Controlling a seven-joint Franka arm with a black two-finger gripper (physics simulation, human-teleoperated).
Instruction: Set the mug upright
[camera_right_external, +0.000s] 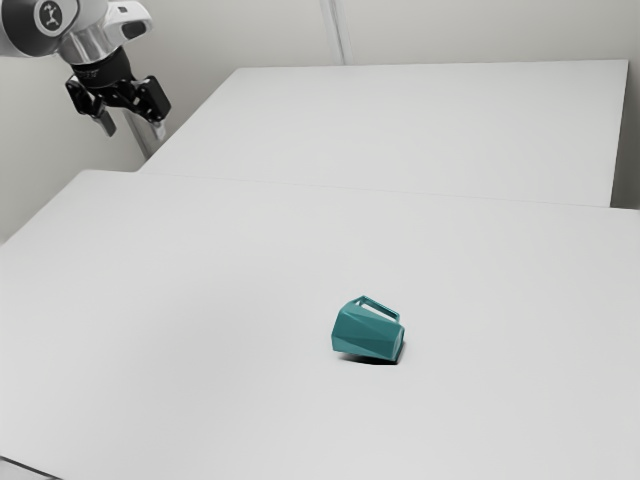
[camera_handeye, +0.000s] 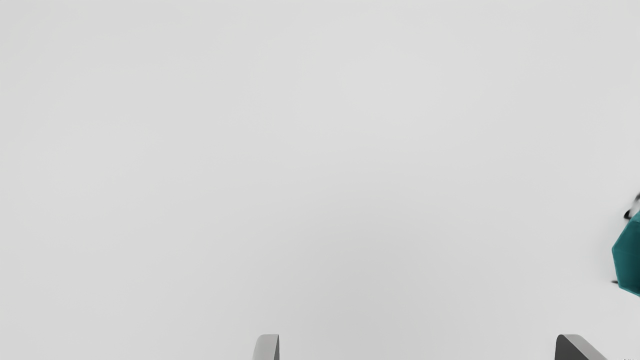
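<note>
Below the hand (camera_right_external: 134, 130) and well apart from it, toward the exterior view's right, the mug (camera_right_external: 367, 332) is found on the table (camera_right_external: 190, 300). The mug is teal, with flat-faceted sides. Its position is noted as lying on its side, not upright. The mug handle (camera_right_external: 382, 308) is on the uppermost side of the body, as seen in the exterior view. A dark shadow (camera_right_external: 372, 361) is recorded along the underside of the mug, on the table surface.

The hand is raised above the level of the table, at the end of the arm (camera_right_external: 90, 42), near the exterior view's upper left. Its two fingers (camera_handeye: 266, 348) are apart, with a wide gap between them; plain table surface shows through that gap in the wrist view. The mug is partly within the wrist view, out to the side of the hand, past the outer face of one finger and outside the span of the two. Small dark marks (camera_handeye: 627, 215) are noted on the table close beside the mug there; their nature cannot be determined.

Farther from the exterior camera than the table's near part, a second white surface (camera_right_external: 430, 120) adjoins, with a pale wall (camera_right_external: 480, 30) behind it.
</note>
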